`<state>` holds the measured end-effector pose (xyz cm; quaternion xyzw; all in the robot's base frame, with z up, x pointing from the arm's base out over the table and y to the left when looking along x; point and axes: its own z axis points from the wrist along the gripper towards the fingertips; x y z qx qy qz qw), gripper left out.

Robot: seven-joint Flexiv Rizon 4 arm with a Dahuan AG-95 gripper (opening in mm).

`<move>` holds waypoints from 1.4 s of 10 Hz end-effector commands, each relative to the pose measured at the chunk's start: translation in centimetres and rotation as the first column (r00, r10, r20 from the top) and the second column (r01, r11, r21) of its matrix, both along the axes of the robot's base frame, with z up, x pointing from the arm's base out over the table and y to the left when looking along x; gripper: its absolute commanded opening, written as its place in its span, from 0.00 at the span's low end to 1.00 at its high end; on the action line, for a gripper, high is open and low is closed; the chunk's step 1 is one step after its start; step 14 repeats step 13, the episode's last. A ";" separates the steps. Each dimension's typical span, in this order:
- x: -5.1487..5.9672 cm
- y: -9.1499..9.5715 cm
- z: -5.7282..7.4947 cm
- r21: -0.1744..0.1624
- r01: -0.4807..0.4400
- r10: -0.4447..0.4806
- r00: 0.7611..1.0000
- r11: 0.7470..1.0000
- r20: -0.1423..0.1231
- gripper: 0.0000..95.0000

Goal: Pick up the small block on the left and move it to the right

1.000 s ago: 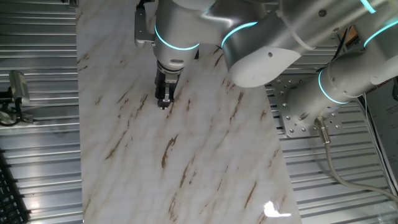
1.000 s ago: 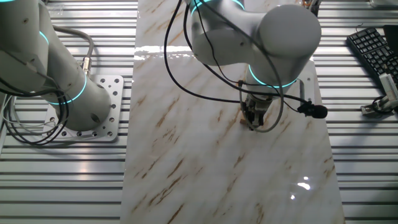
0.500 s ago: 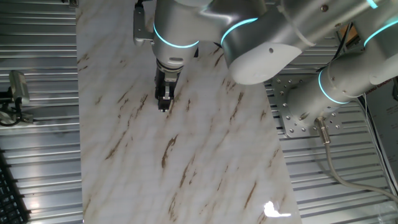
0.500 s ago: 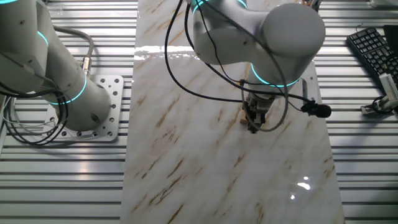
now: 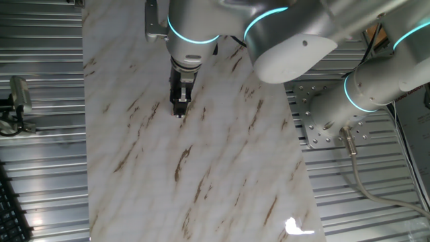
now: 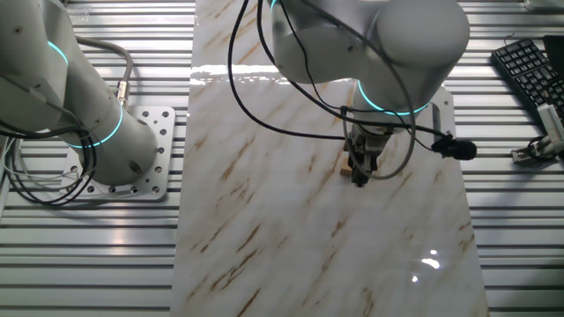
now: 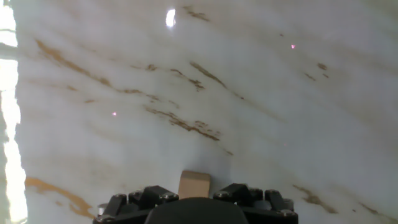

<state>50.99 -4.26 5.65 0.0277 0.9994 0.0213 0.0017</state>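
Note:
The small block (image 7: 194, 185) is a tiny light-brown cube. In the hand view it sits at the bottom centre, between my two black fingertips (image 7: 154, 194), which stand tight against its sides. My gripper (image 7: 196, 193) is shut on it, low over the marble-patterned board (image 5: 222, 154). In one fixed view the gripper (image 5: 179, 113) points down at the board's upper left part and its fingers hide the block. In the other fixed view the gripper (image 6: 359, 179) is at the board's right-hand middle.
The marble board (image 6: 264, 246) has brown streaks and lies on ribbed metal. The arm's base (image 5: 322, 128) stands beside the board. A keyboard (image 6: 529, 70) and a small device (image 5: 19, 94) lie off the board's edges. A cable plug (image 6: 458, 151) sticks out from the wrist.
The gripper tips have hardly shifted across the board. The wrist and the arm above them have risen a little.

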 end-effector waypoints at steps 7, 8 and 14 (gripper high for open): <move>-0.8 -0.1 2.7 0.085 -0.238 0.248 0.957 0.968 -0.148 0.00; -0.9 -0.1 2.9 0.103 -0.279 0.293 0.940 0.955 -0.173 0.00; -1.0 -0.1 3.5 0.193 -0.379 0.420 0.870 0.905 -0.258 0.00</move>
